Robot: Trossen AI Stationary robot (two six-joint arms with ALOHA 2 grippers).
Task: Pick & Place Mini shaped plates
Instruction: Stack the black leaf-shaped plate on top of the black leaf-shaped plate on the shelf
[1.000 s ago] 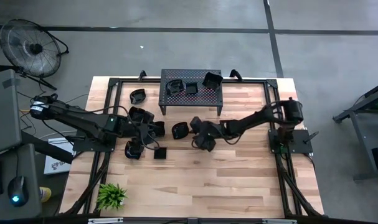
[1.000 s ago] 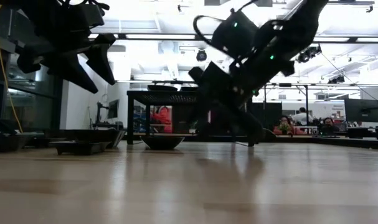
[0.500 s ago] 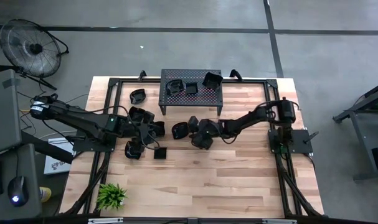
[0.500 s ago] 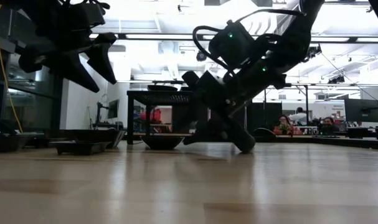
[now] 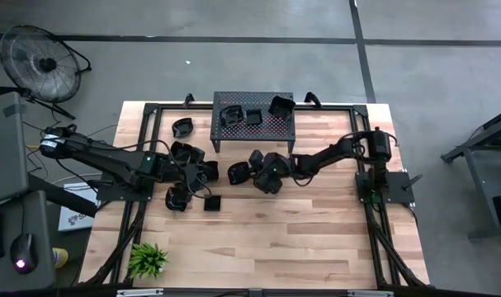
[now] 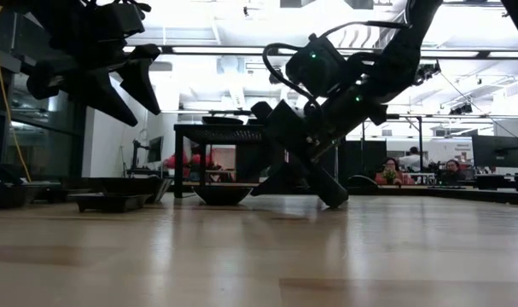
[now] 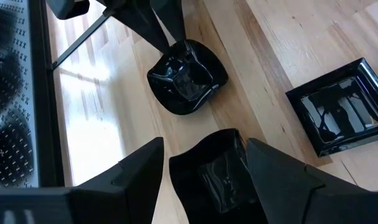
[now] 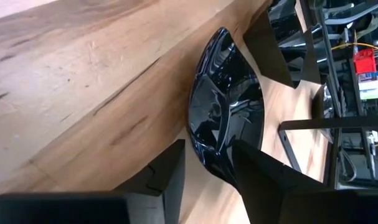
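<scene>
**Right gripper set about a glossy dish at mid-table**

The right gripper [image 5: 258, 172] is lowered to the table [image 5: 316, 239] near its middle, and its fingers [image 8: 263, 180] are parted around the rim of a glossy black dish [image 8: 229, 121] (lobed in outline, with a raised rim). No clamping is seen. The left gripper [image 7: 204, 162] is held open above a second shiny black dish [image 7: 217, 177]; a round dish [image 7: 185, 78] and a square one [image 7: 338, 106] lie nearby. More plates [image 5: 252, 112] are seen on the perforated stand [image 5: 283, 124].
</scene>
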